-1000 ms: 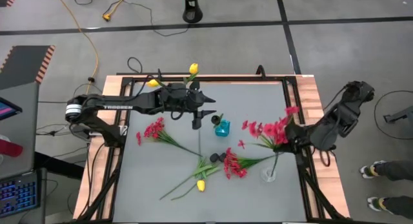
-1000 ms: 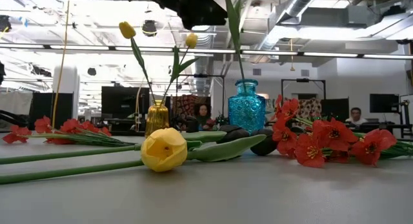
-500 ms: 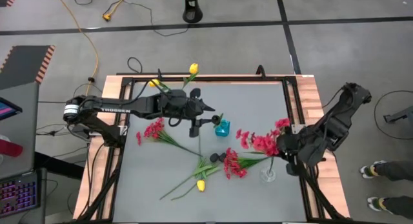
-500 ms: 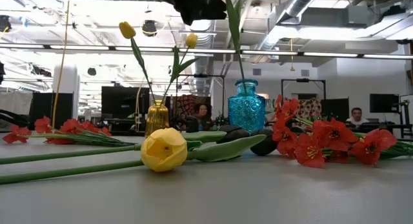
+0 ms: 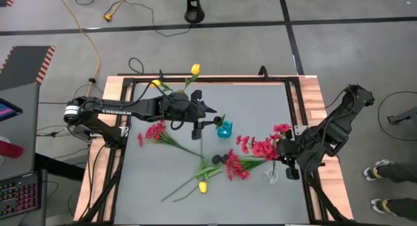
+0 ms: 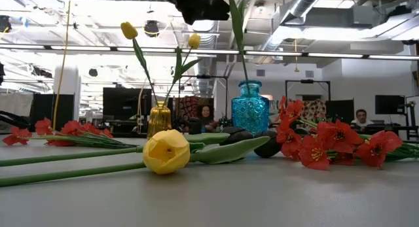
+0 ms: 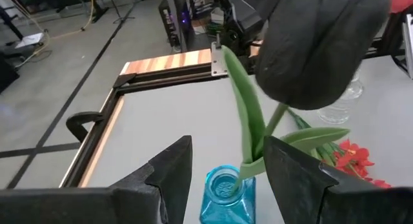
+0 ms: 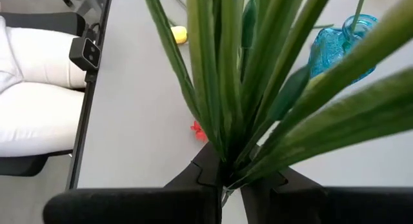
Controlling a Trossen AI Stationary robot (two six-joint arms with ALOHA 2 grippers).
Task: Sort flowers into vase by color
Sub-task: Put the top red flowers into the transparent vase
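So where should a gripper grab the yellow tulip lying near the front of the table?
Grip the yellow tulip mid-stem, coming straight down from above. It lies flat, and its bare stem runs toward the front-left, clear of the red sprays.

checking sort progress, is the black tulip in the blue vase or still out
In. The left wrist view shows the black tulip with its stem down the neck of the blue vase; the left gripper is open around it.

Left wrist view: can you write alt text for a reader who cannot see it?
A black tulip stands with its green stem in a blue glass vase, framed by the left gripper, its fingers open. Red blossoms lie on the grey table beyond.
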